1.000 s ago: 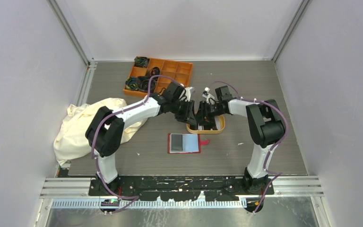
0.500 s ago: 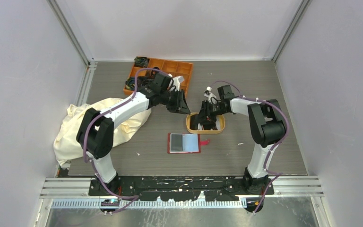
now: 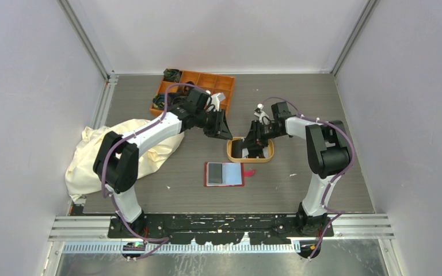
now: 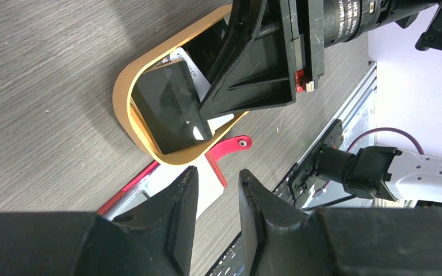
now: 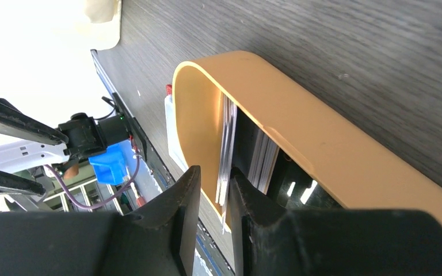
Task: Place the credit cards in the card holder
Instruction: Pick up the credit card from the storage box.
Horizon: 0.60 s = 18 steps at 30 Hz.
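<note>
1. Elbow raised to the right of the tan oval tray (image 3: 251,160), the right arm folds its forearm leftward. It dips the right gripper (image 3: 252,145) into the tray from above.
2. The right gripper's (image 5: 214,172) jaws stand a narrow gap apart around the thin, light edge of the credit cards (image 5: 225,144), which stand on edge inside the tray (image 5: 299,144). That edge lies close against one finger, and a sliver of space shows beside the other, so no firm clamp can be seen.
3. In the left wrist view, a black card (image 4: 170,106) leans tilted against the tray's (image 4: 124,109) rounded end, just beside the right gripper's fingers.
4. The left arm bends its elbow over the cream cloth (image 3: 92,161), well to the left of the tray. Its forearm runs towards the tray.
5. The left gripper (image 3: 223,129) hovers just off the tray's far-left end, angled towards it. Its jaws are parted (image 4: 214,201) with nothing between them.
6. The card holder (image 3: 224,174) lies open and flat just on the near side of the tray, with its grey and light-blue pockets facing up. Its red snap tab (image 4: 230,146) reaches out close by the tray's rim.
7. The orange compartment box (image 3: 207,89) sits beyond the tray, to its far left.
</note>
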### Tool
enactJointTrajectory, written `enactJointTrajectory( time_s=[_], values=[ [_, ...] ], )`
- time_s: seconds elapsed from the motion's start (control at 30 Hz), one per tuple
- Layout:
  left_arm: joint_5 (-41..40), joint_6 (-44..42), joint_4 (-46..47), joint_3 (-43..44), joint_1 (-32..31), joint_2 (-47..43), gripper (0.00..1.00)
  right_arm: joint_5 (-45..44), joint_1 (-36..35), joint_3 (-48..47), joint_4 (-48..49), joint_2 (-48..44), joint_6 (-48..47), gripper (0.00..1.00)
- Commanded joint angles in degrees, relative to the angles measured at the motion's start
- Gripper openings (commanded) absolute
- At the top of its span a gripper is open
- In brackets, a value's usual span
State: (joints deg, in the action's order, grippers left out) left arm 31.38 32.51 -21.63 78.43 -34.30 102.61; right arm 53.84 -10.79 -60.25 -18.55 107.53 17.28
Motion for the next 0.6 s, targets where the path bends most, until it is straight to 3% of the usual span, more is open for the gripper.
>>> enactJointTrajectory(
  time_s=[0.0, 0.37, 0.57],
  values=[
    [1.9, -0.2, 1.7, 1.1, 0.3, -2.3, 0.33, -0.5, 1.0, -2.8, -2.7, -2.4, -2.5, 0.29],
    [2.1, -0.4, 1.7, 1.1, 0.3, -2.5, 0.33, -3.7, 2.3, -3.8, -5.8, -3.3, -4.1, 0.09],
    [3.1, -0.5, 2.4, 0.8, 0.5, -2.8, 0.34, -12.2, 3.4, -6.8, -15.0, -7.4, -12.6, 0.01]
  ],
)
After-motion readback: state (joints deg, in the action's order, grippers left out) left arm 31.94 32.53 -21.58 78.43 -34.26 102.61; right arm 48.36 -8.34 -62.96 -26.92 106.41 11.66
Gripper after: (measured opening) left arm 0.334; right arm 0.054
